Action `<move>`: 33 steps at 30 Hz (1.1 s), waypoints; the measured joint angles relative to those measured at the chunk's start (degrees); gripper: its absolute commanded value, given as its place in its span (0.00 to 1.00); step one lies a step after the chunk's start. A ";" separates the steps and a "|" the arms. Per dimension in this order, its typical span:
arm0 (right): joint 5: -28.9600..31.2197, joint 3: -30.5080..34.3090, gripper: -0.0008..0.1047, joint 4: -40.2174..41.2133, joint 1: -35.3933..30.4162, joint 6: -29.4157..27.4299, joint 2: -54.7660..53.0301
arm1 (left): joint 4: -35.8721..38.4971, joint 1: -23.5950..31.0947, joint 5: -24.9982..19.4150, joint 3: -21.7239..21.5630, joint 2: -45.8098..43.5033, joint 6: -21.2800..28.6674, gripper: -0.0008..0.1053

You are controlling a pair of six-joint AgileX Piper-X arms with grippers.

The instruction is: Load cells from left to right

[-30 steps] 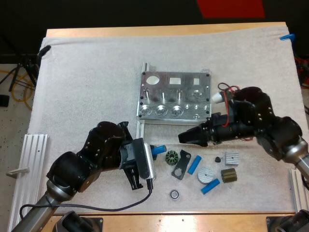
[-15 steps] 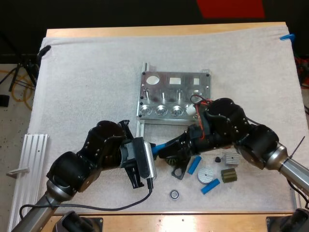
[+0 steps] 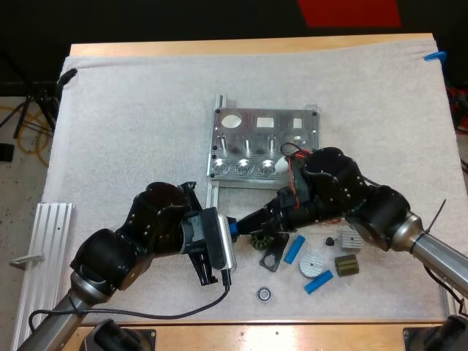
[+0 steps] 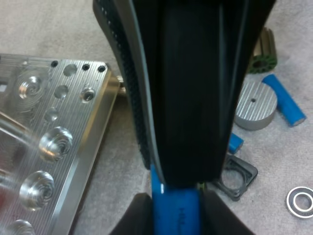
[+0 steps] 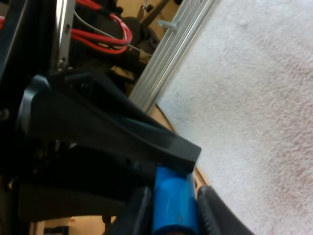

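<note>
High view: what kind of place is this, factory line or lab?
Probably a robotics lab bench, not a production line: two robot arms at a wooden table with a white mat, a single machined metal fixture, and loose blue cylinders and small dark parts beside it.

Left gripper [image 3: 229, 229] and right gripper [image 3: 247, 221] meet tip to tip, both pinching one blue cell [image 4: 176, 215]

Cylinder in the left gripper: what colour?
Bright blue; the cylinder shows best in the left wrist view.
</note>
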 measured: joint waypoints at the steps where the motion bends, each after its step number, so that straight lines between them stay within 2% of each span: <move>1: 0.03 0.00 0.01 0.00 0.00 0.00 0.00 | 0.00 0.00 -0.01 0.00 0.00 0.00 0.17; 2: 0.03 0.00 0.01 0.00 0.00 0.00 0.00 | 0.00 0.00 -0.01 0.00 0.00 0.00 0.23; 4: 0.03 0.00 0.01 0.00 0.00 0.00 0.00 | 0.00 0.00 -0.01 0.00 0.00 0.00 0.43; 7: 0.89 0.00 0.01 0.00 0.00 0.00 0.00 | 0.00 0.00 -0.28 0.00 -0.25 -0.87 0.65; 9: 1.81 0.00 0.01 0.00 0.00 0.00 0.00 | 0.41 0.00 -1.82 -0.27 -0.60 -2.66 0.68; 14: 6.28 -1.22 0.01 1.06 0.00 0.00 0.00 | 2.41 0.00 -6.72 -0.94 -4.53 -4.74 0.67; 17: 10.29 -4.06 0.01 4.86 0.00 -2.09 0.00 | 2.85 0.00 -10.56 -0.94 -7.33 -6.46 0.65; 19: 17.09 -7.40 0.01 10.64 0.00 -5.55 0.00 | 3.09 0.00 -12.59 -0.94 -9.98 -9.24 0.64; 20: 18.26 -7.97 0.01 12.25 0.00 -6.31 0.00 | 3.15 0.00 -12.67 -0.94 -10.61 -9.78 0.64; 22: 25.69 -11.13 0.01 18.16 0.00 -10.52 0.00 | 3.38 0.00 -13.02 -0.94 -13.07 -13.81 0.64; 23: 27.49 -11.85 0.01 19.50 0.00 -11.23 0.00 | 3.34 0.00 -13.17 -0.94 -13.42 -15.05 0.64; 25: 33.20 -14.46 0.01 24.24 -0.13 -15.29 0.45 | 3.34 0.00 -15.08 -1.04 -15.44 -19.95 0.64; 28: 37.25 -18.27 0.01 28.87 -1.29 -18.08 2.07 | 3.43 0.00 -16.00 -1.09 -17.30 -25.63 0.64; 30: 37.79 -20.09 0.01 30.99 -2.47 -19.41 3.57 | 3.86 0.00 -16.20 -1.16 -18.27 -28.32 0.64; 33: 38.70 -23.21 0.01 33.21 -4.15 -21.17 7.51 | 5.11 0.00 -16.19 -1.25 -19.01 -29.77 0.64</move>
